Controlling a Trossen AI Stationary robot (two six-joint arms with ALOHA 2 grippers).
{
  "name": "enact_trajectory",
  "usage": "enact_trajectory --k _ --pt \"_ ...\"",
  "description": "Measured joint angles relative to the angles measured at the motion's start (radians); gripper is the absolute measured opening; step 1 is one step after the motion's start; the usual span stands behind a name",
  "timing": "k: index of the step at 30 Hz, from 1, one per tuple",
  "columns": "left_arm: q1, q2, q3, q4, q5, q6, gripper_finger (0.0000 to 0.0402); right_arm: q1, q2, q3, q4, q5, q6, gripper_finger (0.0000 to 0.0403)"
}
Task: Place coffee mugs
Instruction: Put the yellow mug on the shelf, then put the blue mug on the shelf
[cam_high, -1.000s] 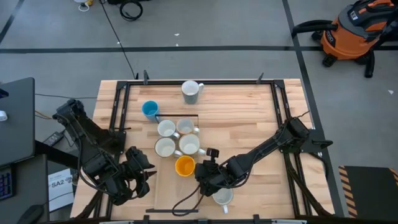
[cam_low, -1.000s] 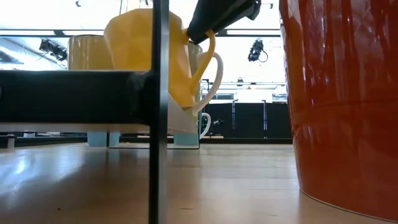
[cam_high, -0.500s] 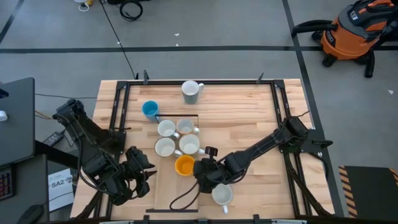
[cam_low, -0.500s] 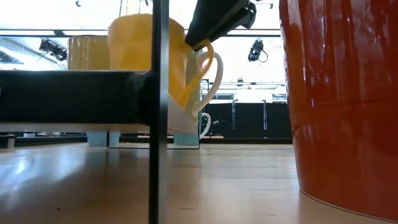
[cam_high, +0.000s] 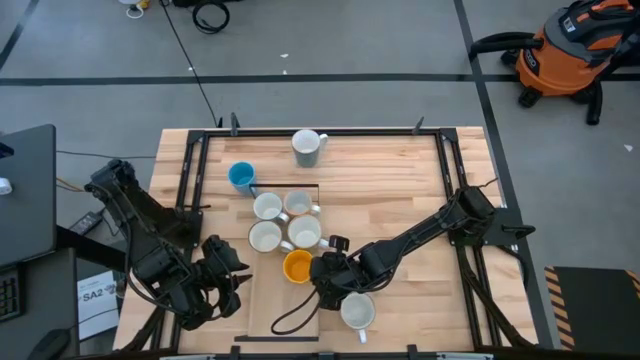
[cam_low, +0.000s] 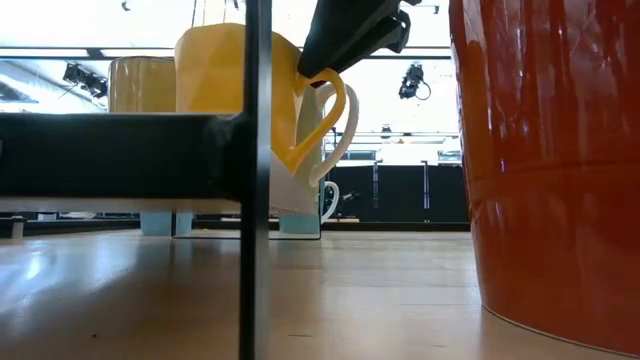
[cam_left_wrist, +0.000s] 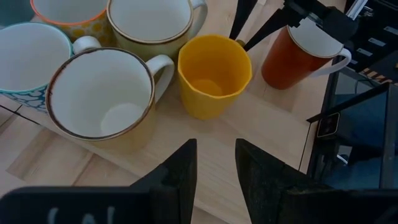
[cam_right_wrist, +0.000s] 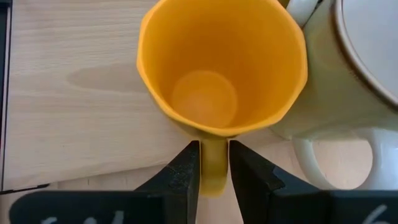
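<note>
My right claw (cam_right_wrist: 213, 163) pinches the handle of the yellow mug (cam_high: 296, 266), one finger (cam_right_wrist: 181, 171) on either side of it, near the middle of the desk (cam_high: 400, 195) toward its front edge. The mug stands upright with its mouth open to the ceiling – in the right wrist view I look straight down into it and see its round base. Just beside it, touching or nearly so, sits a cream mug (cam_right_wrist: 348, 74) with a dark rim line, its handle turned toward my claw. That one belongs to a tight cluster of four pale mugs (cam_high: 283, 220) behind the yellow mug. A bright blue mug (cam_high: 241, 177) stands apart from them toward the back left, and a greyish mug (cam_high: 307, 147) stands alone near the far edge. One more mug (cam_high: 357, 313), white inside, sits close to the front edge just beside my right arm – the left wrist view shows its outside as rust red (cam_left_wrist: 292, 59). My left claw (cam_left_wrist: 214, 171) hangs over the front left part of the desk, fingers spread with a narrow gap and nothing between them, pointing at the bare board in front of the cluster.
</note>
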Motion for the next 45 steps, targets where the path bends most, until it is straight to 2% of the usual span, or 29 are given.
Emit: enact_trajectory --k 10,20,28,33,38,41,45 --pt "0.000 0.000 0.000 0.000 0.000 0.000 0.0117 0.000 0.000 0.000 0.000 0.001 0.001 0.0122" --pt "0.000 0.000 0.000 0.000 0.000 0.000 0.0117 0.000 -0.004 0.000 -0.009 0.005 0.004 0.0122" --pt "0.000 0.000 0.000 0.000 0.000 0.001 0.0117 0.007 -0.076 0.000 -0.036 0.003 -0.014 0.0122" --pt "0.001 0.000 0.000 -0.003 -0.012 0.002 0.0117 0.029 -0.178 0.000 -0.157 0.012 -0.029 0.0122" --pt "0.043 -0.011 0.000 -0.046 -0.047 0.042 0.0117 0.048 -0.307 -0.001 -0.358 0.126 -0.053 0.0122" --pt "0.110 -0.044 0.000 -0.080 -0.049 0.074 0.0117 0.042 -0.408 -0.049 -0.428 0.225 -0.054 0.0122" --pt "0.245 -0.115 0.000 -0.114 -0.048 0.109 0.0117 0.004 -0.595 -0.201 -0.410 0.334 -0.057 0.0122"
